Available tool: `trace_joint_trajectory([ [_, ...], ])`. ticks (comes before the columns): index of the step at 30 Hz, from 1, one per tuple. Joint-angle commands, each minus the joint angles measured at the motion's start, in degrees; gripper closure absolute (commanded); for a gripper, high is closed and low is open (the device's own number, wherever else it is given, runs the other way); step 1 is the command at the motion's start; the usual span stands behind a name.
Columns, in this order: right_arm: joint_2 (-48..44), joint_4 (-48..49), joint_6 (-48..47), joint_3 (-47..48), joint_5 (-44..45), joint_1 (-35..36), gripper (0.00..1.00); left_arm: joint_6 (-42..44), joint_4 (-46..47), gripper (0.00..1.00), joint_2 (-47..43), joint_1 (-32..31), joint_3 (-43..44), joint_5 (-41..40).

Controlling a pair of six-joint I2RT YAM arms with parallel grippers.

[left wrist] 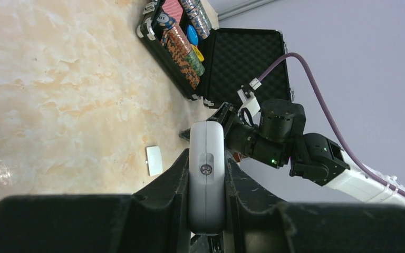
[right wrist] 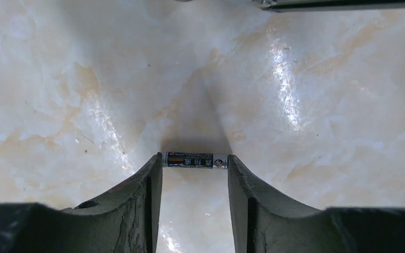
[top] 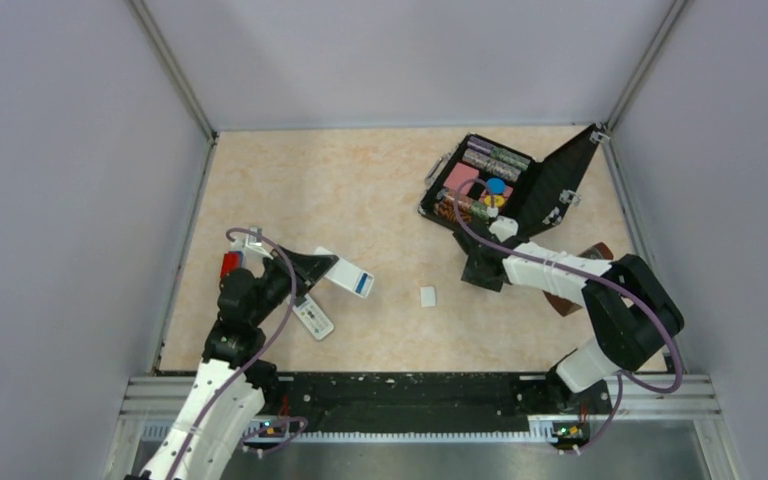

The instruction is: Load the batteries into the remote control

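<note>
My left gripper [top: 312, 268] is shut on the white remote control [top: 345, 275] and holds it above the table, with a blue patch showing at its far end. In the left wrist view the remote [left wrist: 206, 168] stands edge-on between the fingers. My right gripper [top: 482, 268] is low over the table near the case. In the right wrist view its fingertips [right wrist: 157, 163] press on both ends of a small dark-blue battery [right wrist: 195, 160], gripped lengthwise at the table surface. A small white battery cover [top: 428, 296] lies on the table between the arms and also shows in the left wrist view [left wrist: 154, 160].
A second small white remote [top: 312, 317] lies on the table beside the left arm. An open black case [top: 560, 180] of poker chips, with a round blue chip [top: 496, 185], stands at the back right. Grey walls enclose the table on three sides.
</note>
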Motion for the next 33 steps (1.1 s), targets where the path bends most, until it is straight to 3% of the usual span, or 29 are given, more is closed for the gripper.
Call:
trace_joint_trajectory([
  [1, -0.3, -3.2, -2.9, -0.7, -4.4, 0.4, 0.63, 2.7, 4.9, 1.00, -1.0, 0.3, 0.0, 1.4],
  [6, 0.3, -6.4, -6.2, 3.4, -3.8, 0.4, 0.37, 2.8, 4.6, 1.00, -1.1, 0.3, -0.1, 1.4],
  [9, 0.2, -7.9, -10.1, 5.5, -4.6, 0.4, 0.32, 3.1, 4.1, 1.00, -1.5, 0.3, 0.1, 1.2],
  [24, 0.8, -12.3, -41.5, 10.7, -17.4, 0.8, 0.34, 7.6, -5.2, 1.00, -4.0, 0.3, 3.9, -2.9],
  [33, 5.7, -13.7, -47.1, 12.8, -10.6, 1.1, 0.37, 8.3, -9.7, 1.00, -5.4, 0.3, 4.9, -4.9],
])
